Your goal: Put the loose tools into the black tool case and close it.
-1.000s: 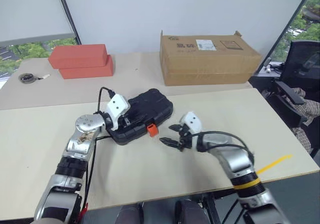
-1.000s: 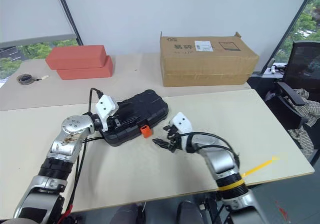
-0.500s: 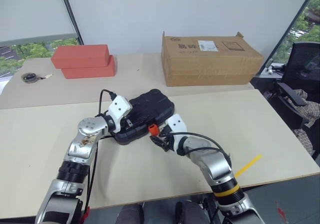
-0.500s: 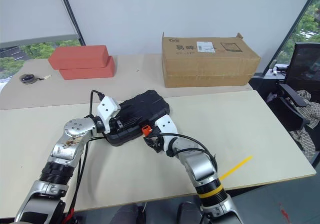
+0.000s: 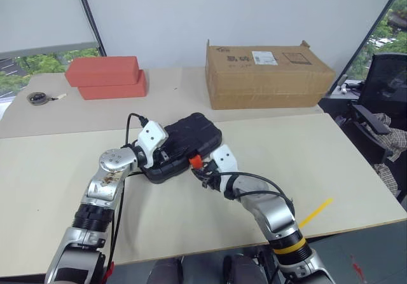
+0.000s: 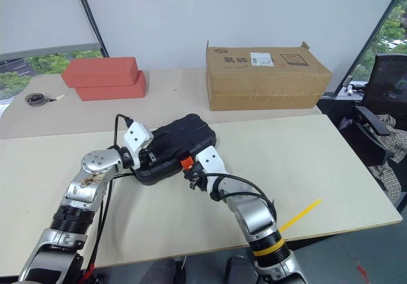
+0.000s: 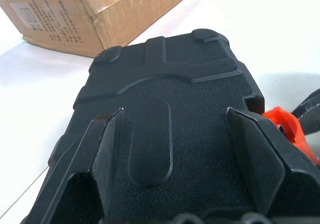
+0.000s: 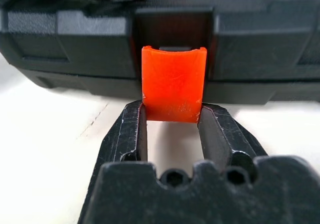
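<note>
Now the black tool case (image 5: 181,145) lies with its lid down near the middle of the worktop (image 5: 305,150), its long axis running diagonally, from my left arm away toward the cardboard box (image 5: 267,73). No loose tools lie outside it that I can see, so I judge only the latching is left. The small orange latch (image 8: 173,88) sits on the case's long front edge, the side facing my right arm — that arm is the nearer one for it.

My right tool (image 8: 170,129) is right at the latch: in the right wrist view its two fingers (image 8: 131,134) pinch the lower end of the orange tab from either side, the tab sticking out toward the tool while the case wall stands just behind it. The coming move, as I read it, turns on pushing that tab back against the case front.

My left tool (image 7: 170,149) is spread wide over the near end of the lid — fingers apart on top of it, bracing the case, not clamped on anything.
</note>
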Available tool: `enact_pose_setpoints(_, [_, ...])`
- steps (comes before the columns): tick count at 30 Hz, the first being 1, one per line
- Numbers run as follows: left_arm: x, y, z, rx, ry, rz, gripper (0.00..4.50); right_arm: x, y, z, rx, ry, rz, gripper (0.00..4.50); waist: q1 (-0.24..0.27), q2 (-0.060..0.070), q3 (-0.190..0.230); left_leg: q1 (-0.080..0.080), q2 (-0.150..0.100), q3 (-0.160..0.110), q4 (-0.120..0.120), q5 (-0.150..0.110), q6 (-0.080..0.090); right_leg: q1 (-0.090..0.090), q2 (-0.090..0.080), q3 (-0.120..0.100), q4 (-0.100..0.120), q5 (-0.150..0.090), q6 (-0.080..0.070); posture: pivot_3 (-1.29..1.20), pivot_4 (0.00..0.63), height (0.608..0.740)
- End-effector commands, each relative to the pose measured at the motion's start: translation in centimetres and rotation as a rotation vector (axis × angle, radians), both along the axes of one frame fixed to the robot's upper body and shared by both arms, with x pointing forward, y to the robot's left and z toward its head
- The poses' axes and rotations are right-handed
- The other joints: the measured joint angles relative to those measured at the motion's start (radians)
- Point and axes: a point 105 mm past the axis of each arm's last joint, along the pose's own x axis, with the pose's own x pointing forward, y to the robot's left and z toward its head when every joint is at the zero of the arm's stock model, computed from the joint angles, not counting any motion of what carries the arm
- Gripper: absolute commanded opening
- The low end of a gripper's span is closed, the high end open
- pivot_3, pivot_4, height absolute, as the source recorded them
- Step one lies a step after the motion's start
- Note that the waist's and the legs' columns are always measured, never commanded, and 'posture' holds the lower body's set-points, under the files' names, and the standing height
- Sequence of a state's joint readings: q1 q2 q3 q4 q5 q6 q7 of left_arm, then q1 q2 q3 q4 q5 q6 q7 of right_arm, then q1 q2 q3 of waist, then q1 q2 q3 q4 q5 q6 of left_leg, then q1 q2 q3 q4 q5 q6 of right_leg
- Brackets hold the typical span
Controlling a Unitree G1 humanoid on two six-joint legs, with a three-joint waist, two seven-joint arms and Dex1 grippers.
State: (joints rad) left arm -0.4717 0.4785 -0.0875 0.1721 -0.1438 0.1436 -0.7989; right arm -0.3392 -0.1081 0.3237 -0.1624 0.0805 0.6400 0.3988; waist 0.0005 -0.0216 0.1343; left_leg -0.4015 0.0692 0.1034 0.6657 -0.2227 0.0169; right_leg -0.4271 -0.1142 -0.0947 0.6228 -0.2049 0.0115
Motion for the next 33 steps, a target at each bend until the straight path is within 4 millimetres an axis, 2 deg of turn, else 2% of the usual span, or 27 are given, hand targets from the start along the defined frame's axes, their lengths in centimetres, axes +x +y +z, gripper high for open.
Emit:
enact_pose_setpoints(1, [-0.6, 0.8, -4.4, 0.056, 0.153, 0.027, 3.51, 0.5, 0.1, 3.3, 0.044, -0.134, 0.005, 1.22, 0.0, 0.0, 0.0, -0.001, 0.0, 0.0, 0.0, 0.0, 0.0, 0.0, 0.0, 0.0, 0.0, 0.0, 0.0, 0.0, 0.15, 0.713])
enact_pose_setpoints(9, [-0.6, 0.5, -4.4, 0.053, 0.15, 0.02, 3.51, 1.2, 0.5, 2.7, -0.004, -0.086, 0.001, 1.22, -0.001, 0.0, 0.0, -0.002, 0.0, -0.001, 0.0, 0.0, 0.0, -0.001, 0.0, -0.001, -0.001, 0.0, 0.0, 0.0, 0.15, 0.713])
enact_pose_setpoints(11, [-0.7, 0.5, -4.5, 0.052, 0.15, 0.021, 3.51, 1.1, 0.4, 2.6, -0.006, -0.074, 0.006, 2.22, -0.001, 0.0, 0.0, -0.002, 0.0, -0.001, 0.0, 0.0, 0.0, -0.001, 0.0, -0.001, -0.001, 0.0, 0.0, 0.0, 0.15, 0.713])
enact_pose_setpoints(12, [-0.7, 0.6, -4.5, 0.052, 0.151, 0.022, 3.51, 1.0, 0.2, 2.5, -0.012, -0.071, 0.005, 2.4, -0.001, 0.0, 0.0, -0.002, 0.0, -0.001, 0.0, 0.0, 0.0, -0.001, 0.0, -0.001, -0.001, 0.0, 0.0, 0.0, 0.15, 0.713])
enact_pose_setpoints(13, [-0.7, 0.6, -4.6, 0.052, 0.152, 0.024, 3.51, 0.9, 0.0, 2.3, -0.017, -0.067, 0.003, 2.79, -0.001, 0.0, 0.0, -0.002, 0.0, -0.001, 0.0, 0.0, 0.0, -0.001, 0.0, -0.001, -0.001, 0.0, 0.0, 0.0, 0.15, 0.713])
enact_pose_setpoints(18, [-0.8, 0.8, -4.7, 0.048, 0.155, 0.029, 3.51, -0.2, -1.1, 1.5, -0.06, -0.016, 0.029, 2.79, 0.0, 0.001, 0.0, -0.002, 0.0, -0.003, 0.0, 0.0, 0.0, -0.001, 0.0, -0.001, -0.001, -0.002, -0.003, 0.0, 0.15, 0.713])
enact_pose_setpoints(22, [-0.8, 0.7, -4.9, 0.047, 0.158, 0.03, 3.51, -0.7, -1.3, 1.6, -0.089, -0.001, 0.042, 1.76, 0.0, 0.001, 0.0, -0.002, 0.0, -0.003, -0.001, 0.0, 0.0, -0.001, 0.0, -0.001, -0.003, -0.002, -0.003, 0.0, 0.15, 0.713])
enact_pose_setpoints(25, [-0.8, 0.7, -4.9, 0.045, 0.158, 0.03, 3.51, -0.5, -1.0, 1.9, -0.082, 0.005, 0.03, 0.65, 0.001, 0.001, 0.0, -0.002, 0.0, -0.003, -0.001, -0.001, -0.002, 0.0, 0.0, -0.001, -0.003, -0.003, -0.006, 0.0, 0.15, 0.713])
enact_pose_setpoints(26, [-0.8, 0.6, -4.9, 0.044, 0.158, 0.029, 3.51, -0.2, -0.9, 1.9, -0.079, 0.005, 0.024, 0.49, 0.0, 0.002, -0.001, -0.002, 0.0, -0.004, -0.001, -0.004, -0.006, 0.0, 0.0, -0.001, -0.003, -0.004, -0.006, 0.0, 0.15, 0.713])
enact_pose_setpoints(27, [-0.8, 0.6, -4.9, 0.044, 0.158, 0.027, 3.51, 0.1, -0.7, 2.0, -0.082, 0.002, 0.02, 0.09, 0.0, 0.002, -0.001, -0.002, 0.0, -0.004, -0.001, -0.004, -0.007, 0.0, 0.0, -0.002, -0.003, -0.004, -0.006, 0.0, 0.15, 0.713])
enact_pose_setpoints(33, [-0.9, 0.7, -4.9, 0.046, 0.159, 0.03, 3.51, 1.6, 0.9, 2.9, -0.043, -0.006, 0.009, 0.09, -0.001, 0.002, 0.0, -0.001, 0.0, -0.004, -0.001, -0.004, -0.007, 0.001, 0.0, -0.003, -0.005, -0.004, -0.006, 0.0, 0.15, 0.713])
